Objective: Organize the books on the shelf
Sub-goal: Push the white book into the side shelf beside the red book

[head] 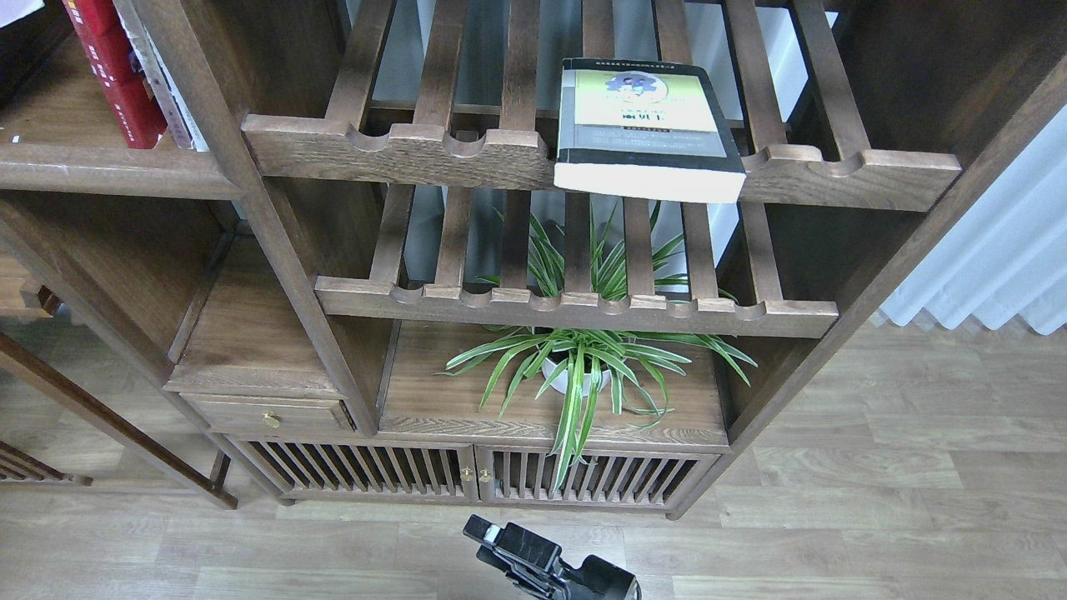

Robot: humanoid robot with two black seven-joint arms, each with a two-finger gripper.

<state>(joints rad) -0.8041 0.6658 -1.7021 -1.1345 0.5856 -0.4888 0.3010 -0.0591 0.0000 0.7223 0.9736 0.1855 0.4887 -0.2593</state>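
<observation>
A red book (112, 75) stands upright on the dark-brown shelf board (108, 171) at the upper left. A thick black-grey book with a yellow-green panel (646, 125) lies flat on the upper slatted rack, its page edge overhanging the front rail. Only a white corner of the pale book (17, 8) shows at the top left edge. A dark shape (25, 54) under it looks like the end of my left arm; its fingers cannot be told apart. My right gripper (496, 537) is low at the bottom centre, above the floor, dark and pointing up-left.
A thin pale spine (162, 83) leans between the red book and the bookcase post (250, 200). A second slatted rack (575, 308) sits below the first. A potted spider plant (575, 367) stands on the lower board. A drawer (267, 412), slatted doors and the wood floor are below.
</observation>
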